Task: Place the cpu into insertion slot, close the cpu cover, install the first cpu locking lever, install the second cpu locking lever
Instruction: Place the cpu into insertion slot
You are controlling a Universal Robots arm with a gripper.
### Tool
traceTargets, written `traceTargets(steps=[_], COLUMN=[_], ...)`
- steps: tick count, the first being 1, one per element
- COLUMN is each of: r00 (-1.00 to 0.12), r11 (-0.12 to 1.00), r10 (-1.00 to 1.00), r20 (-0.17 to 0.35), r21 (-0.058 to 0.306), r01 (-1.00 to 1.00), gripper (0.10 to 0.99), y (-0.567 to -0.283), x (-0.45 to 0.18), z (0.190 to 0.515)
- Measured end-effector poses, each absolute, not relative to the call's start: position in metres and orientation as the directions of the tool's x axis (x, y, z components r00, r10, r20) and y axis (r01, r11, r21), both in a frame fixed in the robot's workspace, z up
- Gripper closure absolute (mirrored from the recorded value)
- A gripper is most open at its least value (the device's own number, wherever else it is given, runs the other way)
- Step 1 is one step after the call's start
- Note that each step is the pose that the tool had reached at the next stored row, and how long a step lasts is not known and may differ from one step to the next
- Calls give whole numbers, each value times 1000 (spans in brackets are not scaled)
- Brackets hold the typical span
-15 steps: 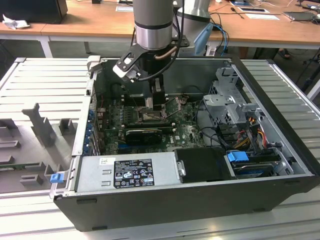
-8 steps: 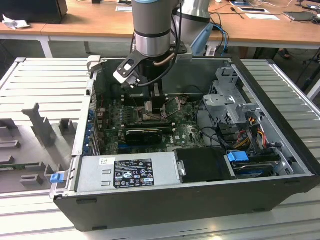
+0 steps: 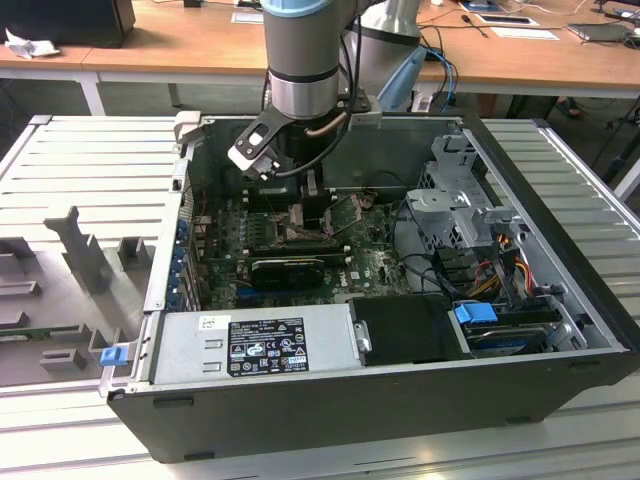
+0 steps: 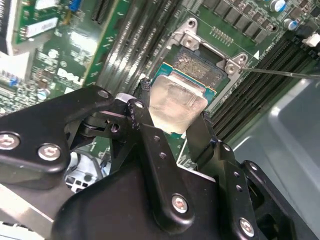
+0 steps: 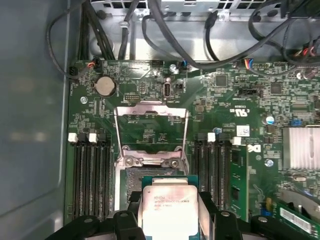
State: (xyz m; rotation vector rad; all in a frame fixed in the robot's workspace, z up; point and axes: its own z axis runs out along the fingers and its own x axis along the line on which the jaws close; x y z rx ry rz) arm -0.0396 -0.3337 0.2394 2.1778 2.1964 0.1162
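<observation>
**We hold the cpu over its socket, with the cpu cover open**

In the exterior view we see the gripper down inside the computer case. It sits at about one o'clock from the power supply, with the drive cage at its three o'clock. In the second wrist view its fingers are drawn in against opposite edges of the cpu, gripping it. In the first wrist view the chip hangs just over the socket; we cannot tell whether they touch. The cpu cover is swung open on the socket's side away from the gripper.
</observation>
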Motion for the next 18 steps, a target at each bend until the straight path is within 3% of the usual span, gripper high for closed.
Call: traceTargets(steps=[18], r00=[-9], r11=[7], r10=[1000], r20=[20], r21=[86], r01=[996], gripper=[557], y=[-319], x=[-44], z=[208])
